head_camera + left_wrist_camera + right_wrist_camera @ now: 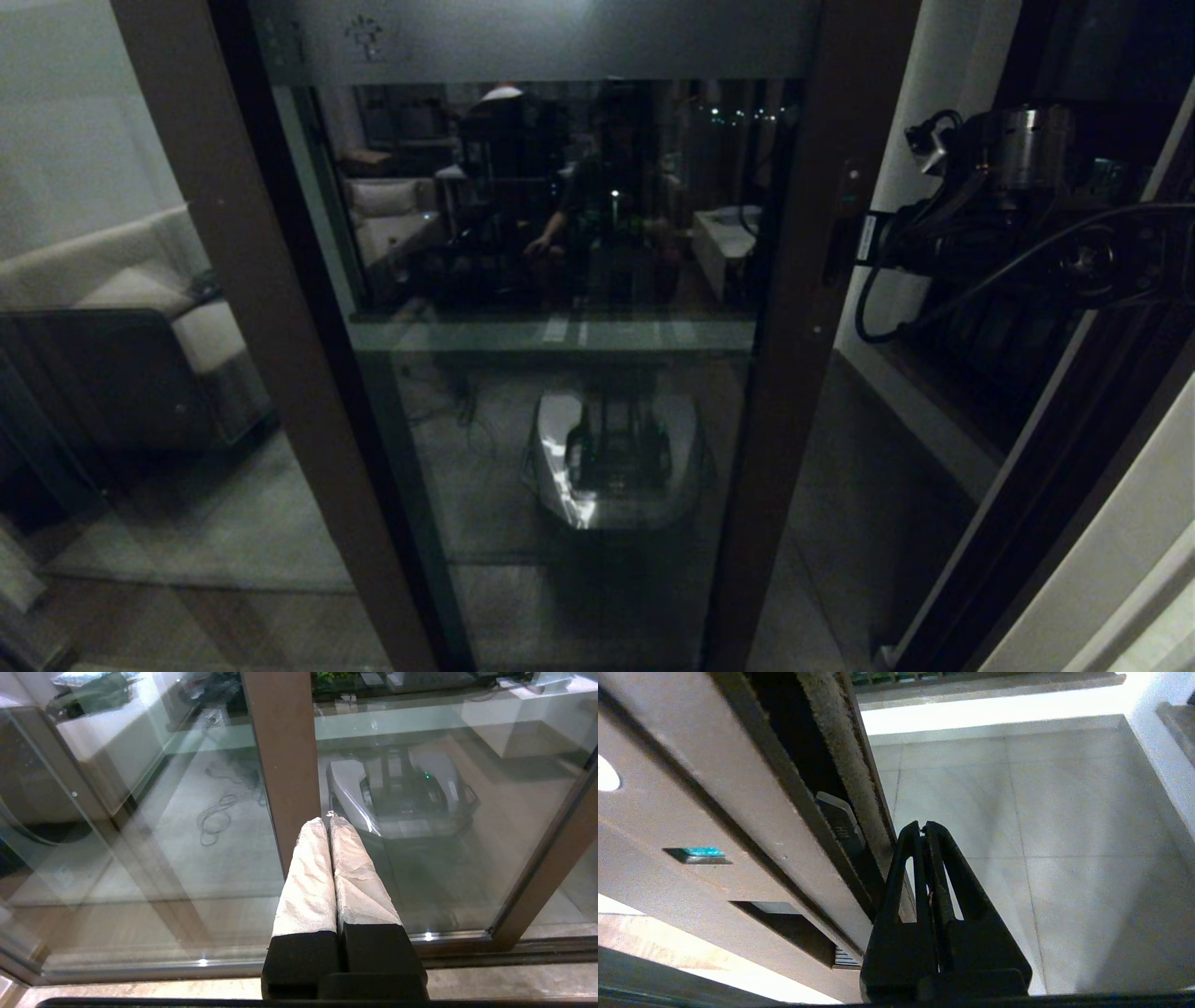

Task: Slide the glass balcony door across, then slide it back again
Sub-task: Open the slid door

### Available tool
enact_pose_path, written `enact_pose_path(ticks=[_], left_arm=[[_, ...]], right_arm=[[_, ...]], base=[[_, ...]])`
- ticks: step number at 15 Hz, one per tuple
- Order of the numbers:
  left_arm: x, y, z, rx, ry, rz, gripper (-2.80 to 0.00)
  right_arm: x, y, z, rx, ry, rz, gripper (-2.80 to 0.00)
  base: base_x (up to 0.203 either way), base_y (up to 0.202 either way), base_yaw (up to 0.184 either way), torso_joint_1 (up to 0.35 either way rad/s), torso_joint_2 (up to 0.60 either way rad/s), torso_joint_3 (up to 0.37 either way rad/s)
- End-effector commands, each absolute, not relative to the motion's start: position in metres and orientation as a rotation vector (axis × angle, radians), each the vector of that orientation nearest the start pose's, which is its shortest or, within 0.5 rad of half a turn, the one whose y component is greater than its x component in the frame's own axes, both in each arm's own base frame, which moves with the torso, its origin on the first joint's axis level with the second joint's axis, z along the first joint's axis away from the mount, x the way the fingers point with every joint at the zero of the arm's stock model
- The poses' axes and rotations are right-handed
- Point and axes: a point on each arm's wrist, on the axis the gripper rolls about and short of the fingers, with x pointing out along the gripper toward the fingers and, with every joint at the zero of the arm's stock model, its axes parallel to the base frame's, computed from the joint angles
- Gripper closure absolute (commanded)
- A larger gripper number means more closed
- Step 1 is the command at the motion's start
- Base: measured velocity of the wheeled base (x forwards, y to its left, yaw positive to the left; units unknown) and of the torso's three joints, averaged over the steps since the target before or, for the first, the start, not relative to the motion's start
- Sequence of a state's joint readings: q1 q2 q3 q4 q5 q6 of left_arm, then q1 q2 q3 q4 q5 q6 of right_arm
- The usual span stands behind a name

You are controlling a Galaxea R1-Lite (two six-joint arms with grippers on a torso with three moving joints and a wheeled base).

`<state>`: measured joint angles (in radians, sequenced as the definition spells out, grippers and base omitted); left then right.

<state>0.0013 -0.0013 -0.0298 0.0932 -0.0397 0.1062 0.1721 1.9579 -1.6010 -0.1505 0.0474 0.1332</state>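
The glass balcony door stands partly slid left, and the right gripper, fingers closed on nothing, sits at its right stile edge, likely to push; the left gripper hangs shut, idle.

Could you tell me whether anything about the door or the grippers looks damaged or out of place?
Nothing stands out. The door is intact and stands partly open, with tiled floor showing past its edge. The right gripper is shut beside that edge; the left gripper is shut, parked low.
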Motion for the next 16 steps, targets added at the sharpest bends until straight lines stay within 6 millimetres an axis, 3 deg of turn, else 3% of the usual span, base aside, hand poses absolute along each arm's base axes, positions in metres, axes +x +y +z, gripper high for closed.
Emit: enact_pose_path(ticks=[1, 4, 16], left_arm=[[-0.026, -0.001, 0.074, 0.105, 0.059, -0.042, 0.00], [-0.025, -0.001, 0.074, 0.105, 0.060, -0.042, 0.00], [-0.025, -0.001, 0.074, 0.104, 0.061, -0.040, 0.00]], right_arm=[[0.403, 0.074, 0.260, 0.128, 0.227, 0.215, 0.00], [0.410, 0.076, 0.255, 0.127, 0.220, 0.178, 0.00], [0.401, 0.120, 0.257, 0.122, 0.200, 0.284, 0.00]], base=[[0.000, 0.000, 0.000, 0.000, 0.00, 0.000], [0.000, 0.000, 0.000, 0.000, 0.00, 0.000], [0.000, 0.000, 0.000, 0.000, 0.00, 0.000]])
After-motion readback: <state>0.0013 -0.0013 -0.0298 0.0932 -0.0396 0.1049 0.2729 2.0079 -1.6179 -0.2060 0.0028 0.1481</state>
